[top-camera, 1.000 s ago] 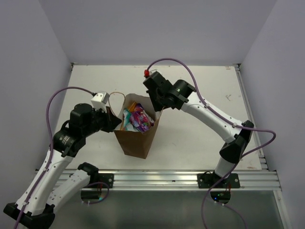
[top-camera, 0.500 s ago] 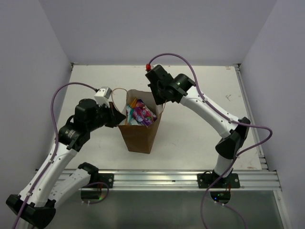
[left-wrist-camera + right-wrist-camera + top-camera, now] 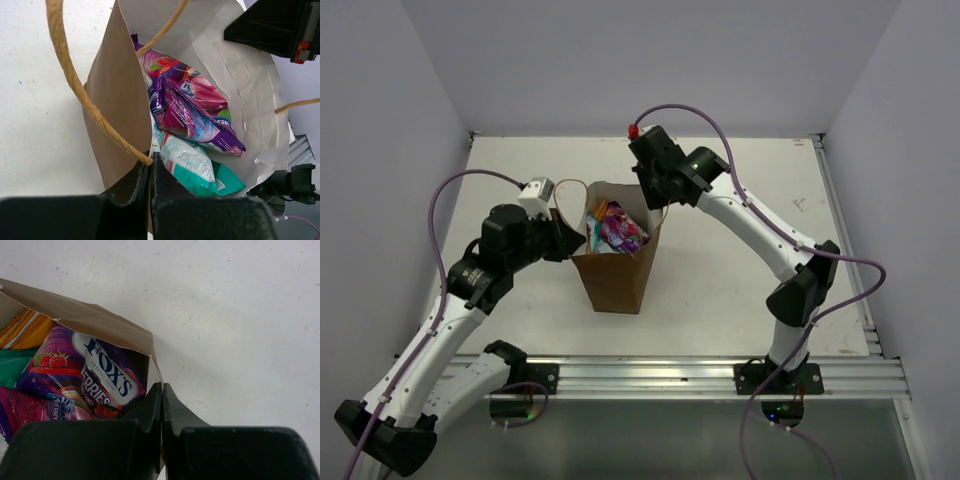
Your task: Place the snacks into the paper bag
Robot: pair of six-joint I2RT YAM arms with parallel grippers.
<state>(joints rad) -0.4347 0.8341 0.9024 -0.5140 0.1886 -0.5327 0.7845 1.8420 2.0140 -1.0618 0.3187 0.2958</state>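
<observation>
The brown paper bag (image 3: 616,282) stands open mid-table, held by its rim on both sides. My left gripper (image 3: 576,240) is shut on the left rim, right where a twisted handle (image 3: 75,85) is fixed (image 3: 150,160). My right gripper (image 3: 654,210) is shut on the right rim (image 3: 162,388). Snacks lie inside the bag: the purple Fox's candy bag (image 3: 190,110) (image 3: 95,375) on top, the teal-white packet (image 3: 197,167) beneath it, and an orange packet edge (image 3: 24,330) further in. The dark brown chip bag is hidden.
White tabletop (image 3: 740,290) surrounds the bag, enclosed by pale walls on three sides. A metal rail (image 3: 700,375) runs along the near edge by the arm bases. Purple cables loop above both arms.
Both arms, still gripping the rim, have shifted the bag slightly right and toward the back. The right wrist has drawn back toward the far wall, and the bag's mouth is held about as wide as before.
</observation>
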